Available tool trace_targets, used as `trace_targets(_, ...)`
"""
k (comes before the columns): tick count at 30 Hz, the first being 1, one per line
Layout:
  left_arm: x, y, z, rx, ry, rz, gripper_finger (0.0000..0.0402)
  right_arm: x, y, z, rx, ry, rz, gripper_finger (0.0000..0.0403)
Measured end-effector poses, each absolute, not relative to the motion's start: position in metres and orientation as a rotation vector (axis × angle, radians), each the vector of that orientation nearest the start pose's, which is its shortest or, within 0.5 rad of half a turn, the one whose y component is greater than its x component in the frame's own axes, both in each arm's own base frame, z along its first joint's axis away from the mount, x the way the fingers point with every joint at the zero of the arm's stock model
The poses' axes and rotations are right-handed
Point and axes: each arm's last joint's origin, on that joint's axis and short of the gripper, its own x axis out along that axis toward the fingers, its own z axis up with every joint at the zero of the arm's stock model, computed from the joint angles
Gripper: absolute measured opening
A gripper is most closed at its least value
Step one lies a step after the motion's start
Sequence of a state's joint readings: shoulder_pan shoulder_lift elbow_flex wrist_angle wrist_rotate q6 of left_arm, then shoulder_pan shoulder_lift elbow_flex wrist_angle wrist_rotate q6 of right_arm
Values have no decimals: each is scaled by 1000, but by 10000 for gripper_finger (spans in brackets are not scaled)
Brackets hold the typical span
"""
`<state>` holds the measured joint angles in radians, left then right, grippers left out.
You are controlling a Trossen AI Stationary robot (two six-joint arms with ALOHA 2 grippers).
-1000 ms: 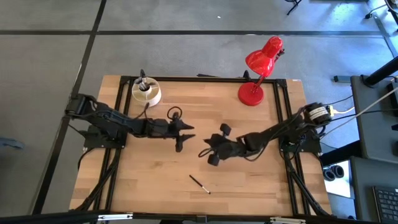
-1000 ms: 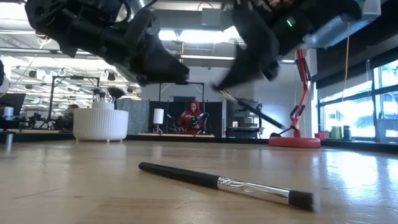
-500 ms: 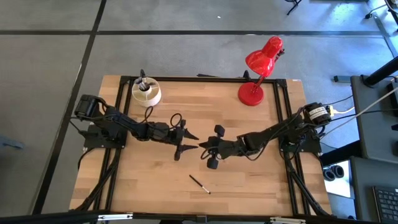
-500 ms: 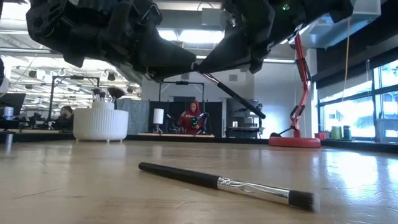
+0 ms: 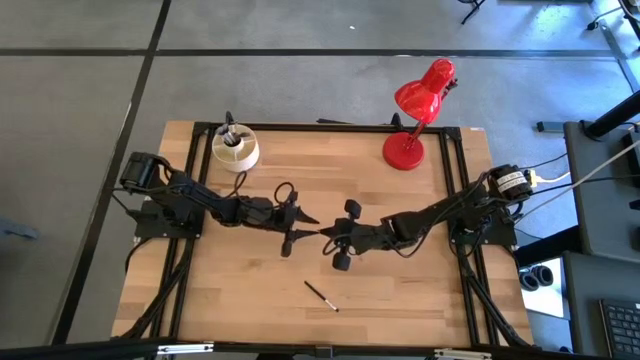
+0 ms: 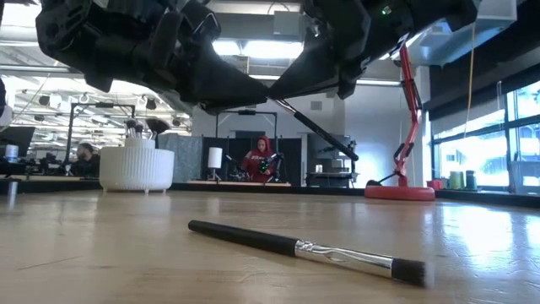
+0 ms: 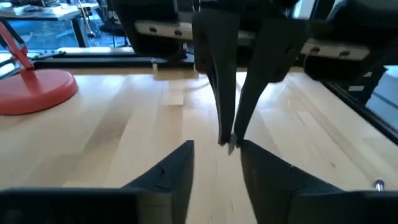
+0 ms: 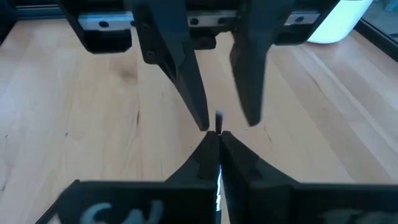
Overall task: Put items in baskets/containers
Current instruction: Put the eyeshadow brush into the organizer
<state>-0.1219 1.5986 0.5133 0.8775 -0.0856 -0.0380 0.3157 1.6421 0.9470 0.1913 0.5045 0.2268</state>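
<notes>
Wooden desk [image 5: 230, 290], cream cup [image 5: 236, 148] far off behind left end effector [image 5: 312, 229], spread around brush [image 8: 219, 118] tip. Right end effector [image 5: 324, 240] clamped on it. Spare brush [image 5: 321, 296] nearby below.

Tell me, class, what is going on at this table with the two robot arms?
The two arms meet over the middle of the wooden table for a handover. The right gripper is shut on a thin makeup brush, and the left gripper has its fingers either side of the brush's free end, not clamped on it. Another brush lies loose on the table near the front edge. The cream-white cup, already holding some brushes, stands at the far left corner, with a red desk lamp at the back.
</notes>
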Motion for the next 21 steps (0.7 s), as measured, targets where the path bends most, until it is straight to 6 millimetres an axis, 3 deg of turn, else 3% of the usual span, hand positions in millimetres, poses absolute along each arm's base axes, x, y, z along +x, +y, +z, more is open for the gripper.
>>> trace_targets(8,287,-31,157,-17,228,-35,12,334,94,212,18,429,-240,7)
trace_targets(16,288,-26,158,-49,221,-43,2,335,90,212,27,440,-233,36)
trace_targets(21,288,-27,158,-50,221,-53,1,335,90,212,7,442,-230,6)
